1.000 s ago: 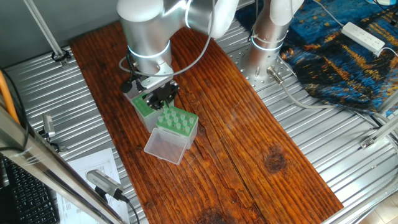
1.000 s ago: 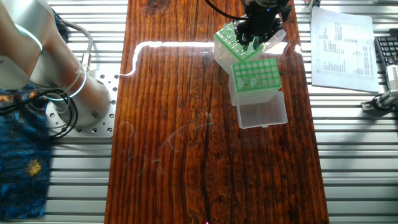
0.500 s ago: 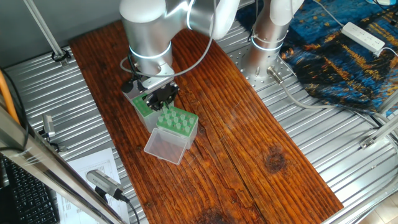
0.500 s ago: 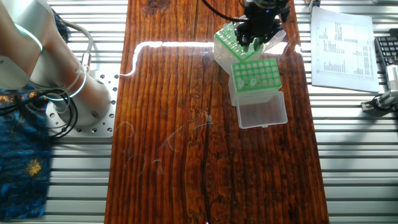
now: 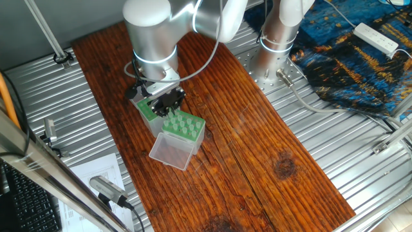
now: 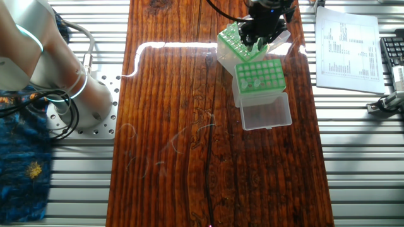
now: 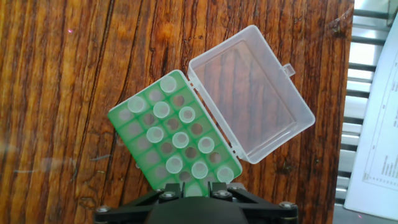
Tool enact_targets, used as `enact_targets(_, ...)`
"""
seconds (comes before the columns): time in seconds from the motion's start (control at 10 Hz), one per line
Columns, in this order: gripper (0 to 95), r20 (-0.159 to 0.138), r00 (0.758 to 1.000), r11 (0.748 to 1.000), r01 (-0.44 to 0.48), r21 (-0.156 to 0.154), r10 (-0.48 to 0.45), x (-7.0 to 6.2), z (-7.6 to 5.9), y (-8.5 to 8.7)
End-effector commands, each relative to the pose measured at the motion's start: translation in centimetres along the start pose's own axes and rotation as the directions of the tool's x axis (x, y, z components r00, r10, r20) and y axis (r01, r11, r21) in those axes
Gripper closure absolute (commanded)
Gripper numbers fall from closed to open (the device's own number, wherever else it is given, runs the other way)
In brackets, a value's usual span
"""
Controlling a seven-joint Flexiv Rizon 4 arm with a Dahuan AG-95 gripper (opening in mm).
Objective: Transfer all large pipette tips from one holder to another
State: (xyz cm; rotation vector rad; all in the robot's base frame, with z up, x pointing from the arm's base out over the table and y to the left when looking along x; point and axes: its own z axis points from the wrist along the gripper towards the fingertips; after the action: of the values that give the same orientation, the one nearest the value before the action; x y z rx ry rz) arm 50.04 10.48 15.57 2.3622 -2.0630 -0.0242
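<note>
In the hand view a green rack (image 7: 119,118) holds several large pipette tips (image 7: 161,111), wide ends up, with its clear lid (image 7: 255,93) hinged open to the right. My gripper (image 7: 193,190) hangs over the rack's near edge, and a pale-green tip (image 7: 194,185) shows between its fingers. From the fixed views, the gripper (image 6: 257,43) sits where this lidded rack (image 6: 262,75) meets a second green rack (image 6: 230,44). The same gripper (image 5: 168,108) is low over the two racks (image 5: 183,127), and the arm hides much of the second rack (image 5: 147,109).
Both racks stand on a wooden board (image 6: 189,145) laid over a slatted metal table. A printed sheet (image 6: 347,47) and a keyboard (image 6: 392,57) lie just beyond the racks. The arm's base (image 6: 69,94) and a blue cloth (image 5: 360,58) are on the other side.
The hand has stayed still over the racks. Racks, lid and tips stay where they were.
</note>
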Motion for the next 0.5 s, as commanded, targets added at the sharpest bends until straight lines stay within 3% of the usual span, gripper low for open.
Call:
enact_targets(0.1,76.0,-0.001,1.000,1.000,0.001,0.001,-0.001,-0.02,0.01,0.01)
enact_targets(0.5,76.0,-0.006,1.000,1.000,0.005,0.000,-0.005,-0.02,0.02,0.03)
